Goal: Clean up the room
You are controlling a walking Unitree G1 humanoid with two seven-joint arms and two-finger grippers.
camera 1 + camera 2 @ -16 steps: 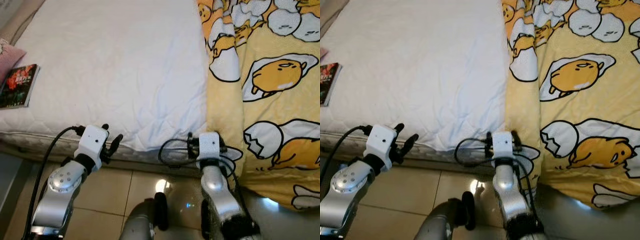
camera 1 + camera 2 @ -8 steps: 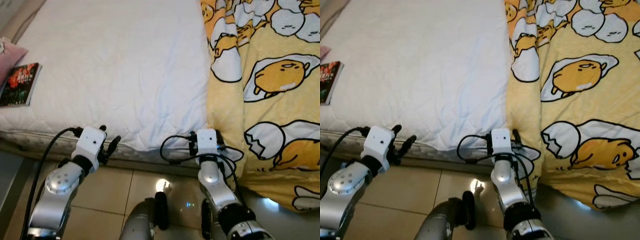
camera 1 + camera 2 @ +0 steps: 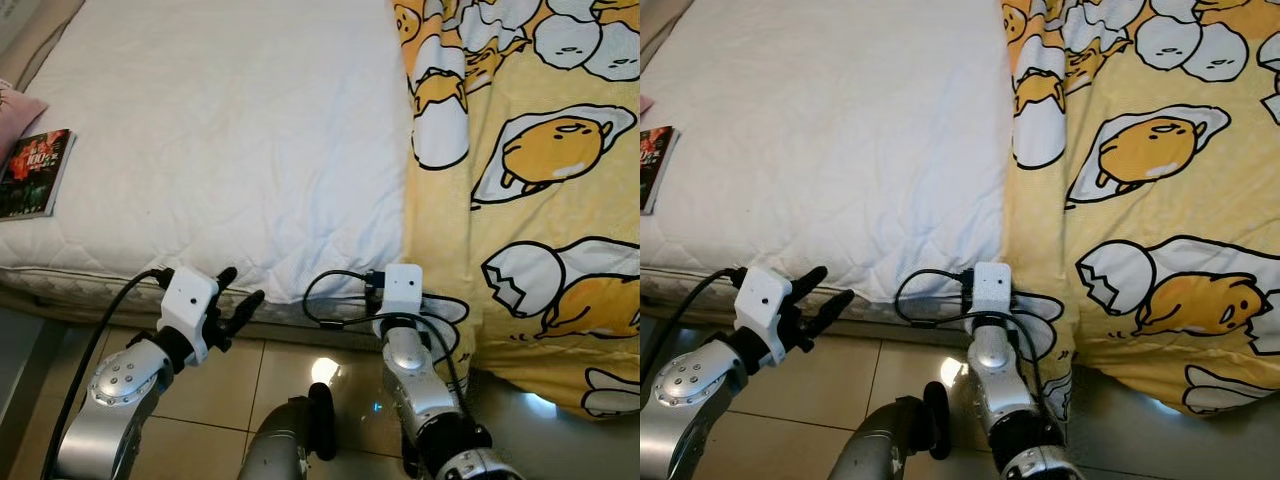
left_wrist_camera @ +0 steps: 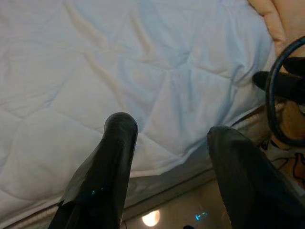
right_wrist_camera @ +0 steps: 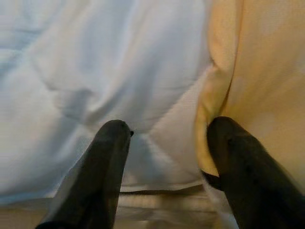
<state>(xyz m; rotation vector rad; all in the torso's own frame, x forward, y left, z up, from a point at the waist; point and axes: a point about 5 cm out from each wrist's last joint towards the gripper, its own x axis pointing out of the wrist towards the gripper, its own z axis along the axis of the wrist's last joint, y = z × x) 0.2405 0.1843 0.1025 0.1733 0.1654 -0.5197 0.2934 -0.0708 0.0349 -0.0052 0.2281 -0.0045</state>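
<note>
Standing at the bed's foot, I note these:
Mattress point(image 3: 230, 140): bare white quilting, because its cover is bunched to the robot's right.
Yellow blanket point(image 3: 540, 180): heaped on that side, its edge hanging over the corner.
Right gripper point(image 5: 167, 138): fingers spread, empty, straddling the blanket's hem, apparently to take it.
Left gripper point(image 4: 167, 143): fingers apart, empty, just off the mattress edge.
Book point(image 3: 38, 172): far left, well apart.
</note>
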